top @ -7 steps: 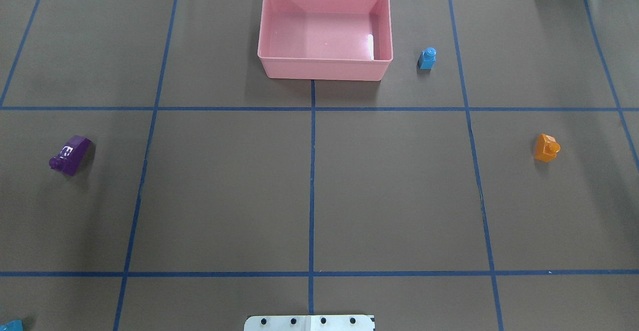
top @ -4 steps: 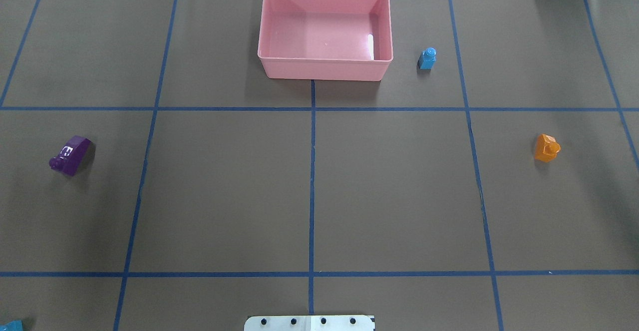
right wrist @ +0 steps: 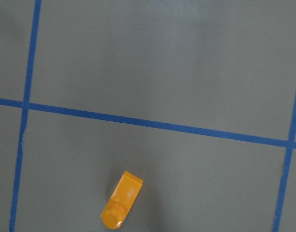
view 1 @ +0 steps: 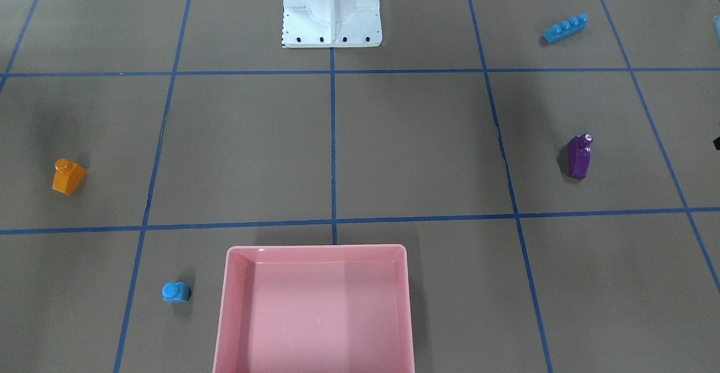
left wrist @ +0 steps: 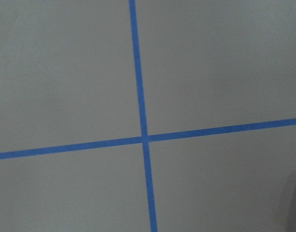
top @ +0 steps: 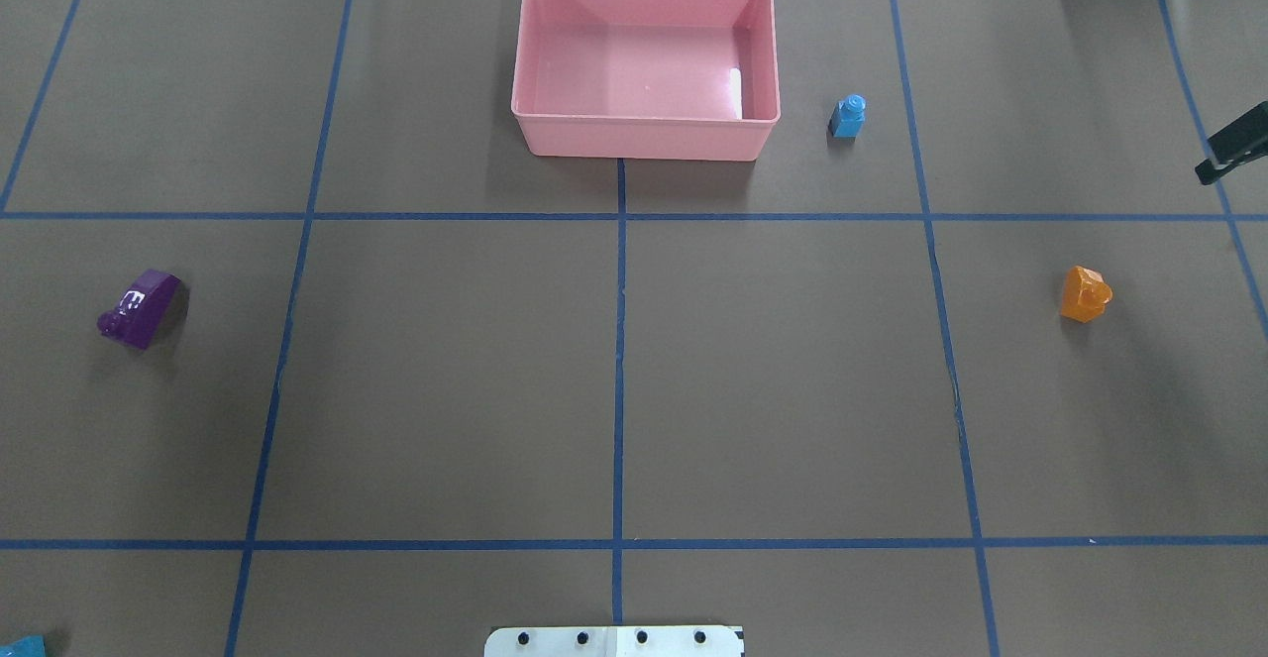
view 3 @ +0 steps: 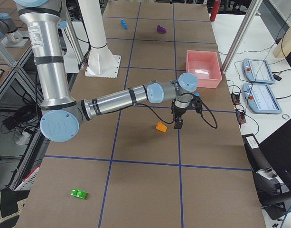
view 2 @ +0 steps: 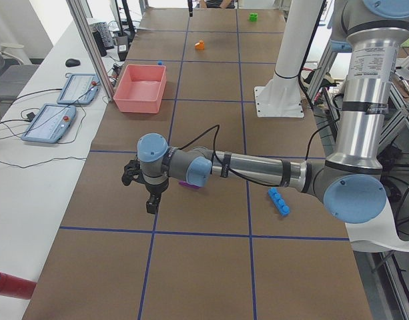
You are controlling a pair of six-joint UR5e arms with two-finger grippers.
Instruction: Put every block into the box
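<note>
The pink box (top: pixel 644 137) stands at the far middle of the table, with no block inside. The small blue block (top: pixel 848 116) stands right of it. The orange block (top: pixel 1085 293) lies at the right, the purple block (top: pixel 141 307) at the left. The long blue block (view 1: pixel 565 28) lies near my left side. The green block (view 3: pixel 79 193) lies far off to my right. My right gripper (top: pixel 1233 142) shows only as a dark part at the overhead view's right edge, beyond the orange block (right wrist: pixel 121 200). My left gripper (view 2: pixel 143 190) hovers beside the purple block (view 2: pixel 189 185). I cannot tell whether either is open or shut.
The white robot base (view 1: pixel 332 7) stands at the near middle edge. Blue tape lines (top: pixel 619 340) divide the brown table into squares. Tablets (view 2: pixel 64 110) and cables lie beyond the table's far edge.
A dark part of my right gripper has come into the overhead view at its right edge. The blocks and the box have not moved.
</note>
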